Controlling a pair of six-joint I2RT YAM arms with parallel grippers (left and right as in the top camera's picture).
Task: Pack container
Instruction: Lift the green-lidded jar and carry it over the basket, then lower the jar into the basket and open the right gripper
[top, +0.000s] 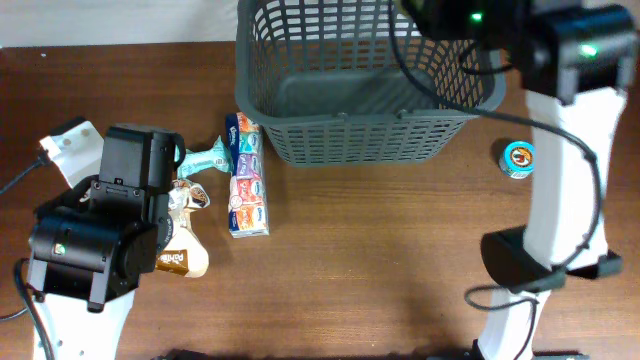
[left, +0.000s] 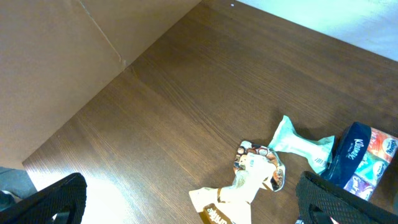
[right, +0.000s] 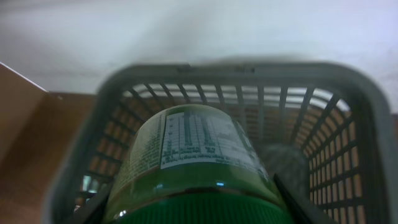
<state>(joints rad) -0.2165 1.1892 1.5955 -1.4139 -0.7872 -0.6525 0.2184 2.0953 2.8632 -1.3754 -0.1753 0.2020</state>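
**Jar hanging over the basket's mouth**

The right gripper is clamping a green-lidded jar and holding it over the container, whose rim is ringing the jar in the right wrist view. The container is sitting at the far side of the table, its back wall running out of the overhead view. A tissue pack is lying just off its near left corner. A blue-topped tub is standing apart from its right one. The left gripper is hanging with fingers spread wide over a cream pouch beside a teal packet. Bare wood is stretching wide in front of the container.
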